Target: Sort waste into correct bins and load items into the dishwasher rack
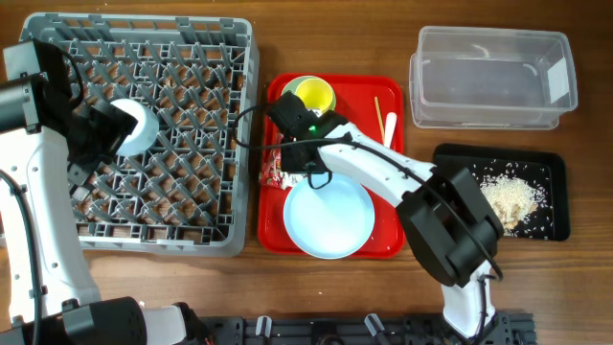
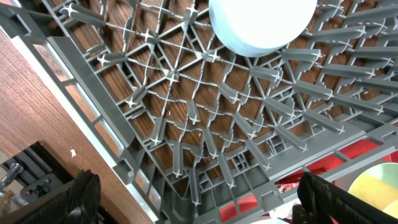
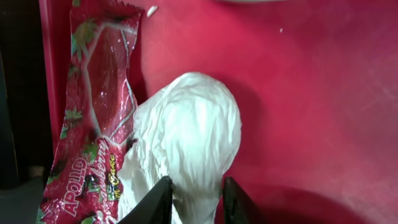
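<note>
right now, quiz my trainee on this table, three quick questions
1. True or false: the rice scraps lie in the black tray.
2. What sits inside the right claw? A snack wrapper, B tissue, C chopsticks.
3. Fill in: the small white bowl rests in the ___.
Key: 1 true; 2 B; 3 dishwasher rack.
</note>
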Action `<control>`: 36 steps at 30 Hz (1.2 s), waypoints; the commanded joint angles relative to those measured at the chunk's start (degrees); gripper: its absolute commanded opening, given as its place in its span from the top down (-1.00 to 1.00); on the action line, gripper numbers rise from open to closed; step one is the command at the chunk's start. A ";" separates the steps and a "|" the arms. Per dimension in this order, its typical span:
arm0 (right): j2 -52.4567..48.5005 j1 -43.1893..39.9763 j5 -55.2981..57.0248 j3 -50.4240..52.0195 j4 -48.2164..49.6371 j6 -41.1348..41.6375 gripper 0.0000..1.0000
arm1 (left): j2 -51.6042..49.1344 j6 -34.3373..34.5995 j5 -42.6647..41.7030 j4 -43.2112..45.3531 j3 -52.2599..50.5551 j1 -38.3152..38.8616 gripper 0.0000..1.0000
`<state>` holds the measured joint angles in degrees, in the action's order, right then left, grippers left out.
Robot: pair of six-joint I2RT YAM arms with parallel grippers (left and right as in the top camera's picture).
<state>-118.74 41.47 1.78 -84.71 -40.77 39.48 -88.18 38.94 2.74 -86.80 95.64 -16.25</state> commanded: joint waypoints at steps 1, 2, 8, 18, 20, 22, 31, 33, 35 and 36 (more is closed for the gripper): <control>-1.07 0.37 0.68 0.90 -0.07 1.20 0.91 | 0.26 0.96 0.33 -0.04 0.79 -0.28 -1.00; -1.07 0.35 0.46 0.90 -0.24 1.20 0.91 | 0.26 0.96 0.33 -0.04 0.79 -0.28 -1.00; 1.07 -0.04 1.20 -1.81 -2.40 0.98 0.91 | 0.26 0.96 0.33 -0.04 0.79 -0.28 -1.00; 20.22 -5.97 10.51 -3.96 -5.57 -2.19 0.91 | 0.26 0.96 0.33 -0.04 0.79 -0.28 -1.00; 23.10 -7.82 10.67 -3.96 -5.79 -3.06 0.91 | 0.26 0.96 0.33 -0.04 0.79 -0.28 -1.00; 25.66 -10.14 11.21 -3.96 -6.12 -3.50 0.91 | 0.26 0.96 0.33 -0.04 0.79 -0.28 -1.00; 28.15 -29.73 16.90 -3.91 -3.87 -3.52 0.91 | 0.26 0.96 0.33 -0.04 0.79 -0.28 -1.00; 27.02 -33.55 16.83 -3.89 -1.84 -3.52 0.91 | 0.26 0.96 0.33 -0.04 0.79 -0.28 -1.00; 25.16 -37.44 16.20 -3.89 1.05 -3.80 0.91 | 0.26 0.96 0.33 -0.04 0.79 -0.28 -1.00; 24.26 -38.77 15.67 -3.89 2.16 -4.35 0.91 | 0.26 0.96 0.33 -0.04 0.79 -0.28 -1.00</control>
<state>-91.02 6.59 17.02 -88.03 -40.95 36.75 -88.18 38.94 2.74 -86.83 95.64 -16.25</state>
